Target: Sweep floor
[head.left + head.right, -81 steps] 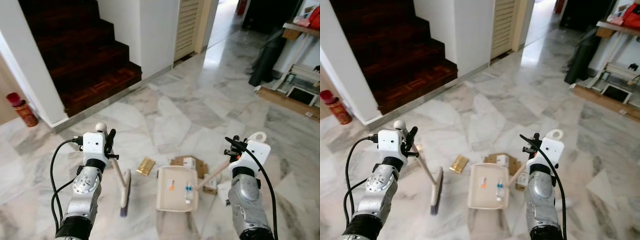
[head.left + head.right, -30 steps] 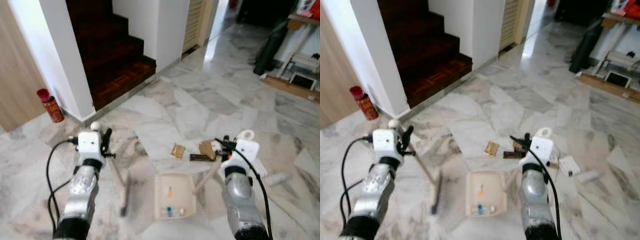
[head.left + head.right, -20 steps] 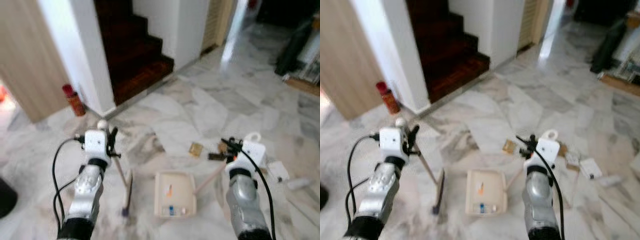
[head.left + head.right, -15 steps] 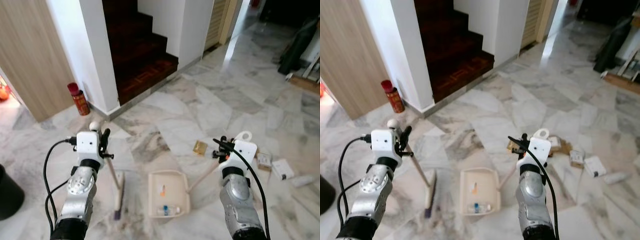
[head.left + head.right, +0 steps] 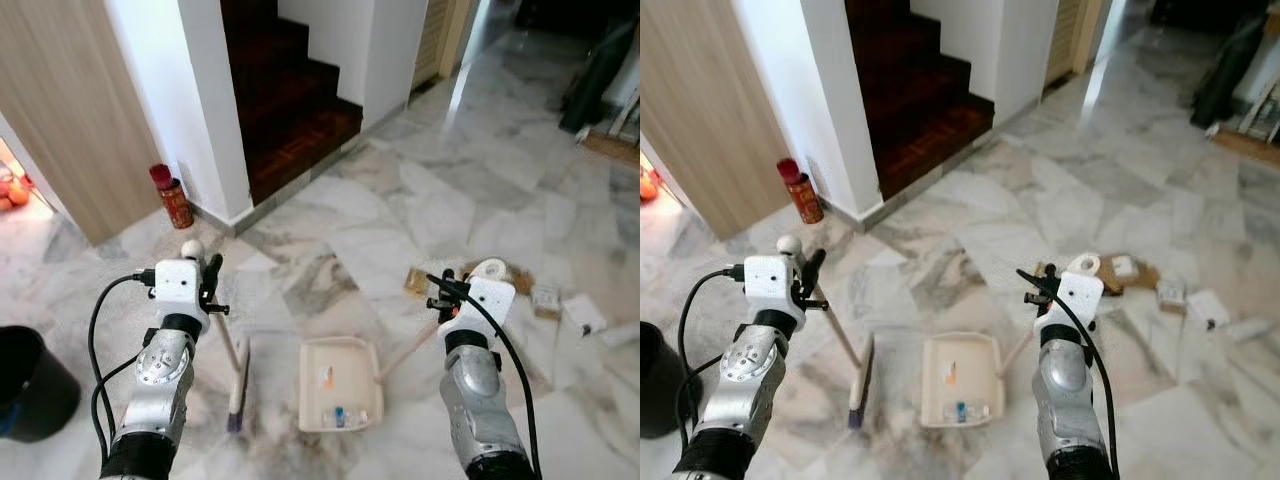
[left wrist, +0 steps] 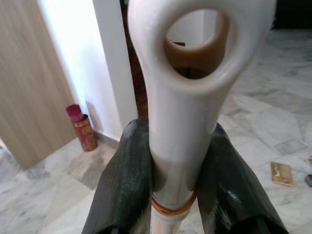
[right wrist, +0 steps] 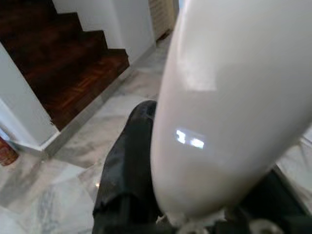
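My left gripper (image 5: 212,288) is shut on the cream broom handle (image 6: 187,112), which sits between both black fingers (image 6: 127,175). The broom's head (image 5: 237,398) rests on the marble floor ahead of my left arm. My right gripper (image 5: 441,298) is shut on the white dustpan handle (image 7: 229,107), with one black finger (image 7: 127,168) beside it. The cream dustpan (image 5: 345,358) lies flat between my arms and holds a small bottle (image 5: 340,412) and an orange scrap. Litter lies to the right: cardboard (image 5: 416,279), small boxes (image 5: 584,315) and a pale bottle (image 5: 620,334).
A dark wooden staircase (image 5: 295,95) rises ahead between white walls. A red can (image 5: 173,196) stands by the wall's corner beside a wooden door (image 5: 60,110). A black bin (image 5: 28,385) stands at the far left. Open marble floor (image 5: 450,200) stretches ahead and right.
The whole view has swung left: the litter now sits further right, and the door and black bin have come into view. Broom and dustpan stayed in my grippers.
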